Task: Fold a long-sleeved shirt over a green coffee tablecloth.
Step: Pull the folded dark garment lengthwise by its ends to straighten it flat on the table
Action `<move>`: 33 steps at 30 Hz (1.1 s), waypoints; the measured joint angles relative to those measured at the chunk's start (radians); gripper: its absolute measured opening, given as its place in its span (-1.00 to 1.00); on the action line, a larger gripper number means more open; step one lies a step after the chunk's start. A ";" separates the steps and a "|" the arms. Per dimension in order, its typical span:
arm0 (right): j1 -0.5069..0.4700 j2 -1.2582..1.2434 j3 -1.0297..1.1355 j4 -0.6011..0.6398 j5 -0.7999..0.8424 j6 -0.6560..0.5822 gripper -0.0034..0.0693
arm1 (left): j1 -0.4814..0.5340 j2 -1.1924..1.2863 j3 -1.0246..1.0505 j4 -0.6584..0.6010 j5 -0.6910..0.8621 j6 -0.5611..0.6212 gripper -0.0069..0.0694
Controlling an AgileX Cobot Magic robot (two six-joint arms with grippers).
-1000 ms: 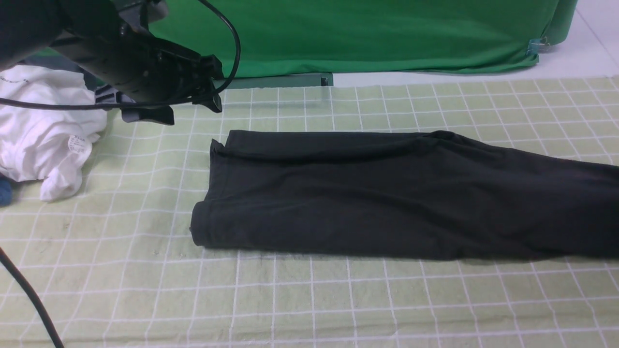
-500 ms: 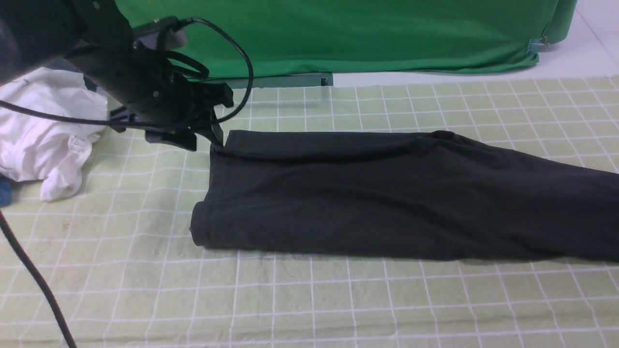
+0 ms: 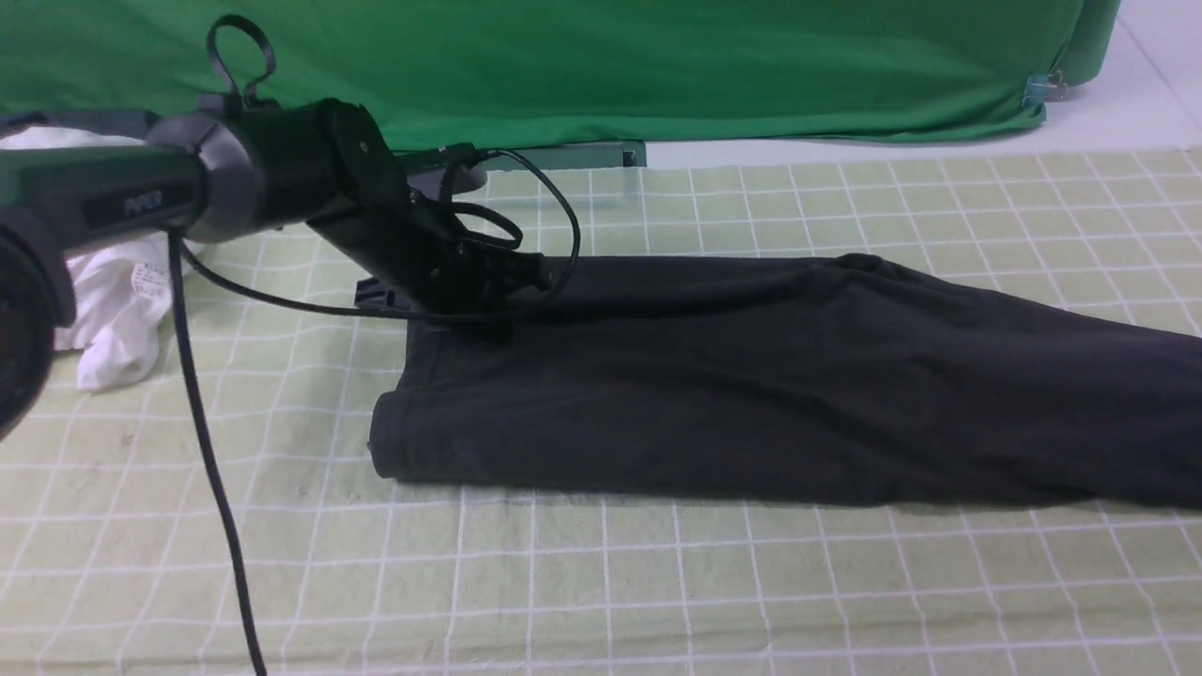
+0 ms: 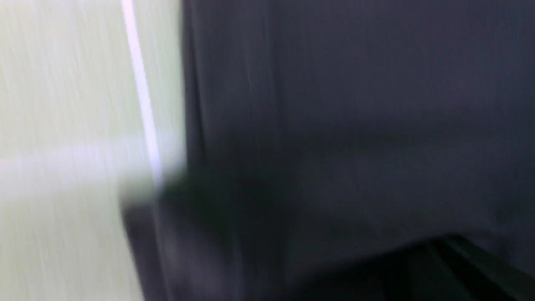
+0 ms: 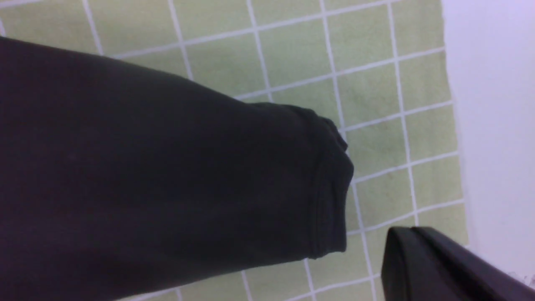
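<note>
Long-sleeved shirt (image 3: 751,376) lies folded in long band mid-frame on green coffee tablecloth (image 3: 657,582). Left gripper (image 3: 512,300) shut, low at shirt's upper-left corner; wrist view blurred, can't tell grip. Imo: pinch all layers at corner, lift gently, fold toward right end.

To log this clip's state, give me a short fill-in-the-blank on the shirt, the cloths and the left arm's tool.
1. The shirt on the gridded tablecloth is ___ in colour.
2. In the front view, the left tool is at the shirt's far ___ corner.
3. The crumpled garment at the far left is ___.
4. The backdrop hanging beyond the tablecloth is bright ___.
Missing words: black; left; white; green.
</note>
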 joint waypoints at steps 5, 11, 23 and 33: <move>0.000 0.000 0.000 0.002 -0.008 -0.012 -0.91 | 0.000 0.039 -0.090 -0.001 -0.141 0.000 -0.79; 0.000 0.000 -0.001 0.004 -0.005 -0.049 -0.91 | 0.022 0.006 -0.258 -0.026 0.022 0.000 -0.78; -0.012 0.005 0.173 0.013 -0.052 -0.074 -0.21 | 0.101 -0.096 -0.450 0.003 0.528 0.000 -0.78; -0.187 0.124 0.206 0.217 -0.100 -0.183 0.19 | 0.101 -0.073 -0.450 0.004 0.590 0.000 -0.78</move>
